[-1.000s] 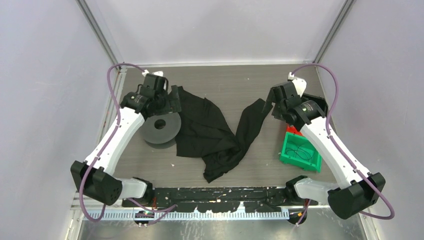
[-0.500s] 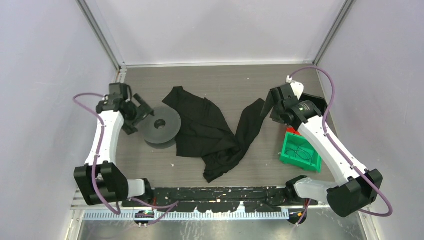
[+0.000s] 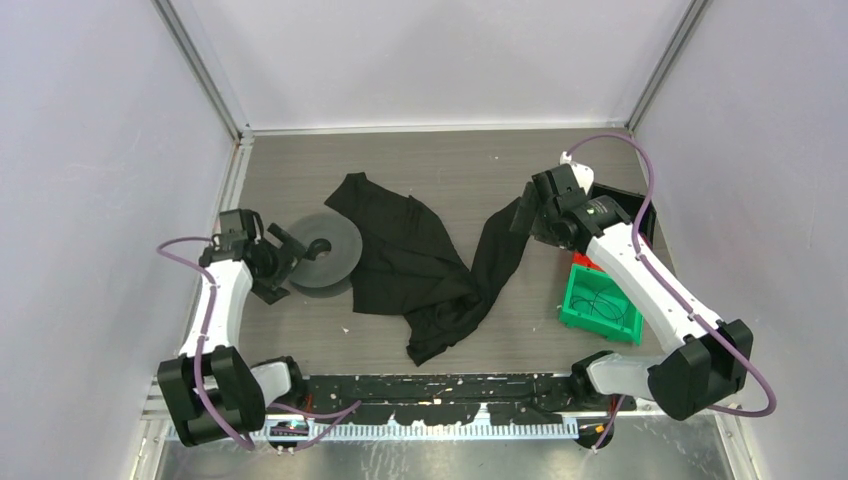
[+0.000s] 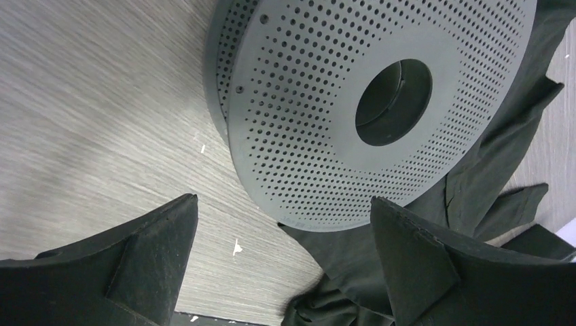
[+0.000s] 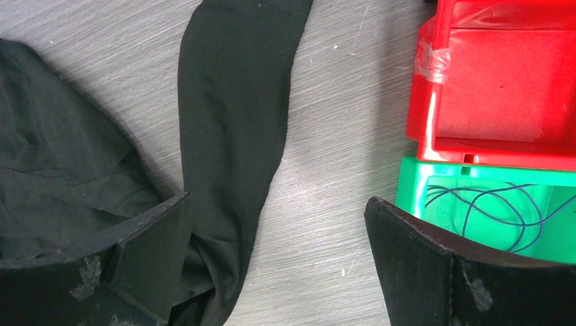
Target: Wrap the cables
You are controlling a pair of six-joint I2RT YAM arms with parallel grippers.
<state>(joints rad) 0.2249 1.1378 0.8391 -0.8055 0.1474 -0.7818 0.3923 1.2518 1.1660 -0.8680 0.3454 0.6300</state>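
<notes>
One thin dark wire, the cables [image 3: 601,304], lies in loose loops on the floor of the green bin [image 3: 566,300] at the right side of the counter [image 3: 440,165]. Curled this way it has no single long axis and points nowhere in particular. In the right wrist view its strands [image 5: 489,202] arc and cross one another over the bin's floor. Neither end can be made out.

A red bin [image 3: 588,262] sits just beyond the green one, touching it. The right arm reaches forward and inward over both bins. Its right pincer [image 3: 524,214] hangs above the sleeve of a black garment [image 3: 420,270], jaws spread wide and holding nothing. The cables are apart from its fingers [image 5: 149,251].

The left arm is folded back close to the left edge, wrist turned toward the middle of the counter. Its left pincer [image 3: 288,270] is also spread wide and empty, facing the near-left rim of a grey perforated spool [image 3: 322,250]. The spool lies flat, hub hole up, with its right side resting on the garment.
</notes>
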